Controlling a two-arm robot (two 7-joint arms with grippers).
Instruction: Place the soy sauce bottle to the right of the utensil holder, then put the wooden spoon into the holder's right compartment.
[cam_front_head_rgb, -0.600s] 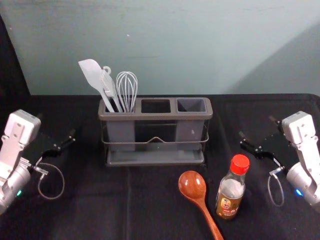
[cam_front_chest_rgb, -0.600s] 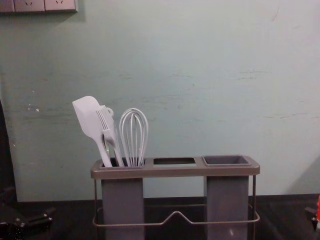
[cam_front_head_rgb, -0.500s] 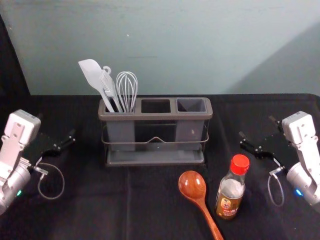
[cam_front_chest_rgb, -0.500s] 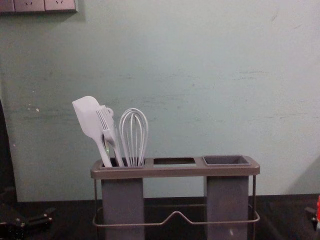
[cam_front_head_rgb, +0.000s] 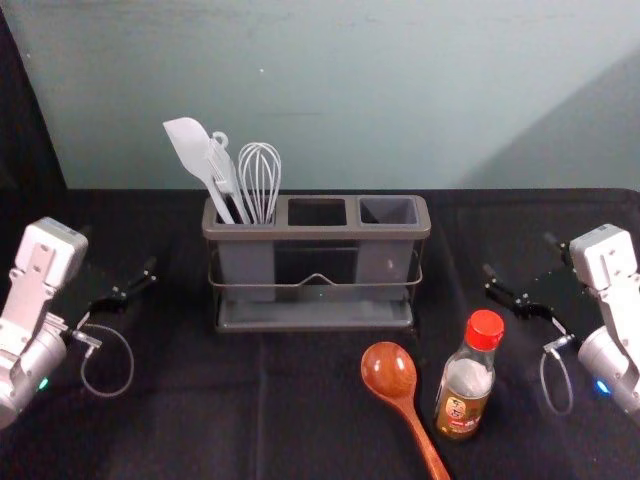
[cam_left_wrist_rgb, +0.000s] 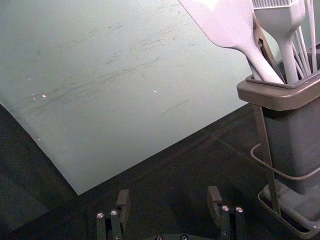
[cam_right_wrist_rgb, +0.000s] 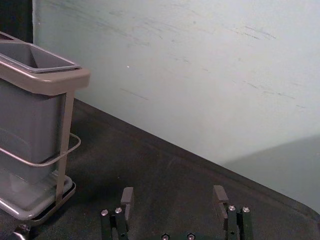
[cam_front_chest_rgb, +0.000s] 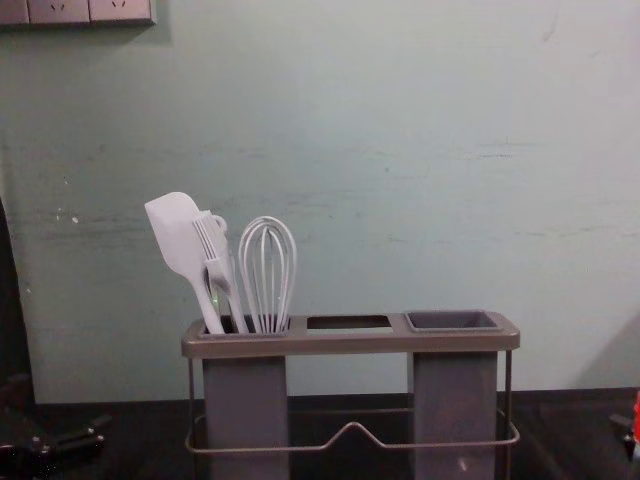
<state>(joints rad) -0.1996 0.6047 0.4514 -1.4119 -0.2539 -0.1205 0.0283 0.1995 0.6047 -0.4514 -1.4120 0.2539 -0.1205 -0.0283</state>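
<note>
My L gripper (cam_front_head_rgb: 120, 252) is up off to the L of the utensil holder (cam_front_head_rgb: 315, 234). Its fingers are wide apart w/ just air btwn them. My R gripper (cam_front_head_rgb: 520, 256) is on the other side, R of the holder & farther from me than the soy sauce bottle (cam_front_head_rgb: 463, 400). Its fingers are wide apart too, w/ nothing in them.

The bottle stands up w/ its red cap (cam_front_head_rgb: 484, 330) on, closer to me than the holder & a bit past its R end. The wooden spoon (cam_front_head_rgb: 388, 370) lies just beside it, on its L, round end toward the holder. Can't tell if they touch.

The holder's L slot has a white spatula (cam_front_head_rgb: 188, 145), a brush (cam_front_head_rgb: 222, 170) & a whisk (cam_front_head_rgb: 260, 172).
</note>
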